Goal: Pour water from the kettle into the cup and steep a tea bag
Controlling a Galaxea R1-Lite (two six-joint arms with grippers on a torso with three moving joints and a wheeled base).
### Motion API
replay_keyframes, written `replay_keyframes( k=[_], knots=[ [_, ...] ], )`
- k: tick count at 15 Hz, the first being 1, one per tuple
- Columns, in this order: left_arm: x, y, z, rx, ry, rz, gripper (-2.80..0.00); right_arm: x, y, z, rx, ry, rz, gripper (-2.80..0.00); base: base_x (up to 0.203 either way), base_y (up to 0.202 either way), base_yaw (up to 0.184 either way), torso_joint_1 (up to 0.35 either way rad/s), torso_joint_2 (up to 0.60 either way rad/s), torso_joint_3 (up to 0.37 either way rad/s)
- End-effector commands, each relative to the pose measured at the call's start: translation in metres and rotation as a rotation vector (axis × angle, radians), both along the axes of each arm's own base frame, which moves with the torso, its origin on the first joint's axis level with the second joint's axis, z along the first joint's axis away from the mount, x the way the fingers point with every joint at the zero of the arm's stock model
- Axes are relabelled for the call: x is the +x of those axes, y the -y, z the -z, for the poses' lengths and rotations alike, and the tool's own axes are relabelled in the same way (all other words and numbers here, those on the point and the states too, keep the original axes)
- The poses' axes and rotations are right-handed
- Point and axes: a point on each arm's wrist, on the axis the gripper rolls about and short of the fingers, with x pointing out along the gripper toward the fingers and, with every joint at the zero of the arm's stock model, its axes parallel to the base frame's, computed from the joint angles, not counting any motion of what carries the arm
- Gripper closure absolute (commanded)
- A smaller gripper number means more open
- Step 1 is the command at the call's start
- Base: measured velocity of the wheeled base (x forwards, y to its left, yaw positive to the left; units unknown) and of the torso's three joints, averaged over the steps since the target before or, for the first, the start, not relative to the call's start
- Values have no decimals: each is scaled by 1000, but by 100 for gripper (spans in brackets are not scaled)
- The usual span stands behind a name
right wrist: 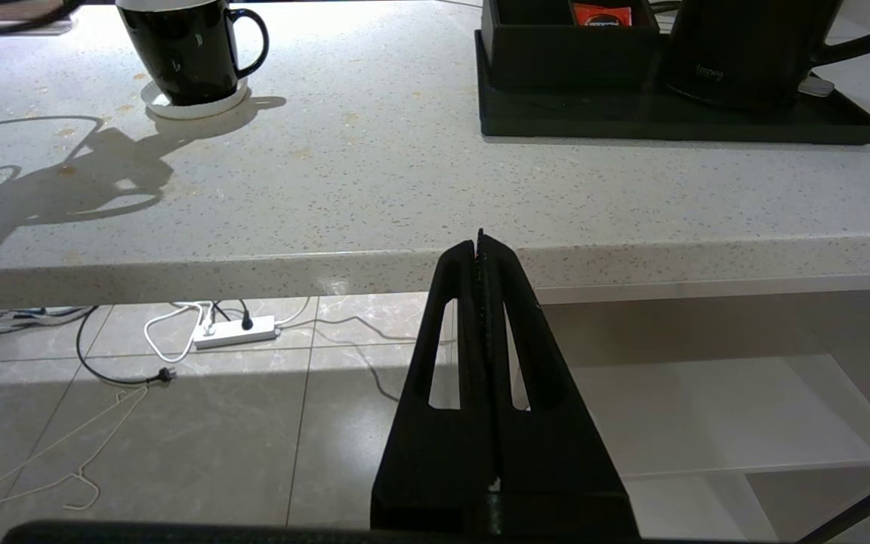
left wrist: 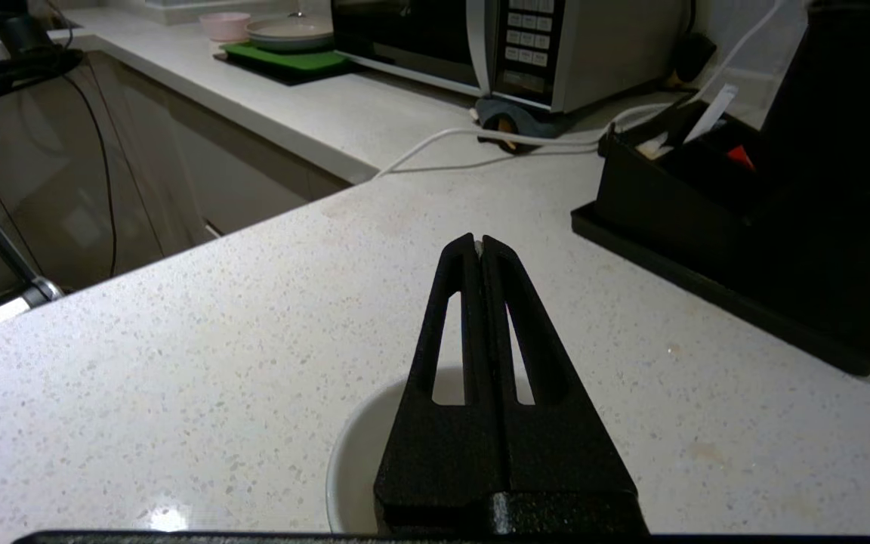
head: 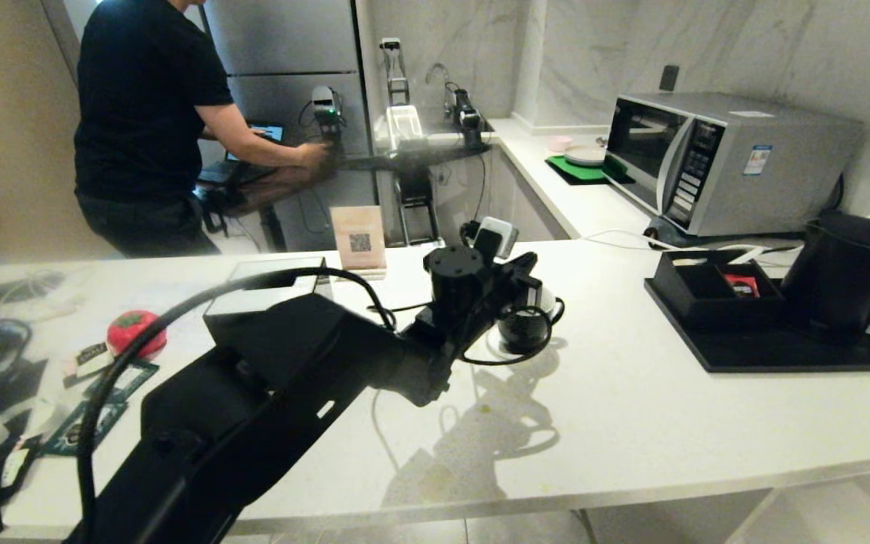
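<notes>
Kettle (head: 846, 272): a tall matte black body with a loop handle, standing upright at the far-right end of a black tray (head: 782, 351) on the pale speckled countertop (head: 631, 423). A black compartment box (head: 711, 291) holding a red packet (head: 742, 285) shares the tray, sitting between the kettle and the left gripper (left wrist: 480, 245); white cables (left wrist: 495, 140) and a microwave (head: 722, 162) lie behind it. A person (head: 152, 125) works at a laptop beyond the counter. The cup (right wrist: 182, 49), glossy black with a white interior and loop handle, rests on a small white coaster (right wrist: 193, 102). The left gripper hovers directly above the cup's mouth, fingers pressed together with something thin between them; the kettle stands well apart, ahead of and to the right of its tips. The right gripper (right wrist: 480, 242) is parked above and in front of the counter edge, fingers likewise closed but empty, kettle far ahead on the right.
</notes>
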Motion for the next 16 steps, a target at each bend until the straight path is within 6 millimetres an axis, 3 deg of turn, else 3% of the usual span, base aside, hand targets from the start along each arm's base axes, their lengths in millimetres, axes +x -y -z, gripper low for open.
replay_keyframes(
  k=[1, 16],
  knots=[
    [-3, -3, -20, -26, 31, -1, 0, 0, 0, 0, 0, -1, 0, 0, 0, 0, 0, 0, 0, 0],
    [-17, -25, -100, -81, 98, -18, 0, 0, 0, 0, -1, -1, 0, 0, 0, 0, 0, 0, 0, 0]
  ],
)
